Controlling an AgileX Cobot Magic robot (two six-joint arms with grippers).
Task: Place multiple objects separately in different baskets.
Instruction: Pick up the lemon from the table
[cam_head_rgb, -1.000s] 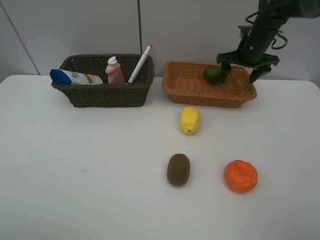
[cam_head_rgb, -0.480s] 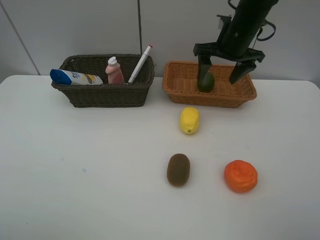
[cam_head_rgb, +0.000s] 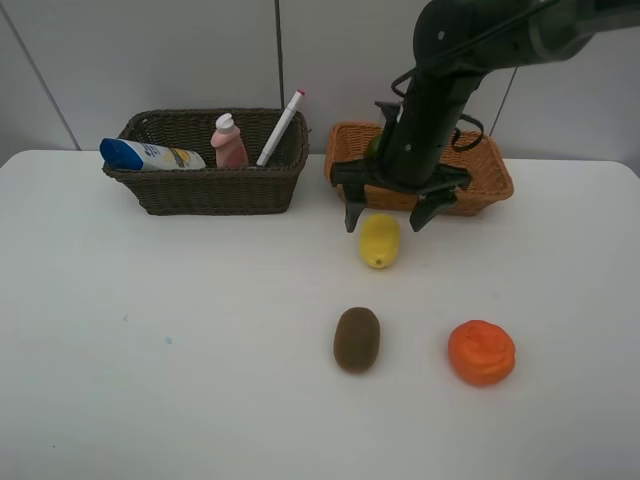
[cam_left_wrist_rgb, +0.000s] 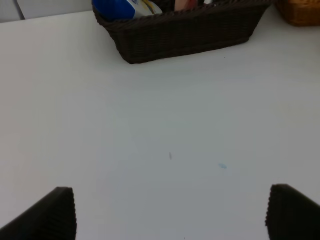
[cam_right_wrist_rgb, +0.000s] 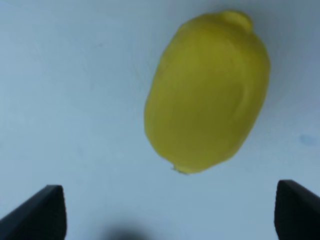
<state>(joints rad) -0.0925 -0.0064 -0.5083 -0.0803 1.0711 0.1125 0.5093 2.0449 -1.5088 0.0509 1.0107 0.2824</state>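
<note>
Knobbly orange fruit (cam_head_rgb: 481, 352), matte oval kiwi (cam_head_rgb: 357, 339) on smooth white table (cam_head_rgb: 150, 350). Waxy lemon (cam_head_rgb: 379, 240) beyond, right gripper (cam_head_rgb: 385, 222) above it, jaws wide apart (empty). Left gripper (cam_left_wrist_rgb: 175, 215) likewise spread over table. Dark wicker basket (cam_head_rgb: 210, 190), tan wicker basket (cam_head_rgb: 480, 190) rearmost; grey panelled wall (cam_head_rgb: 150, 60).

Right arm (cam_head_rgb: 440, 95) hides the middle of the tan basket (cam_head_rgb: 492, 178) from you; contents there unreadable. Left wrist view: dark basket (cam_left_wrist_rgb: 185, 35) beside it is cut off by the frame edge.
</note>
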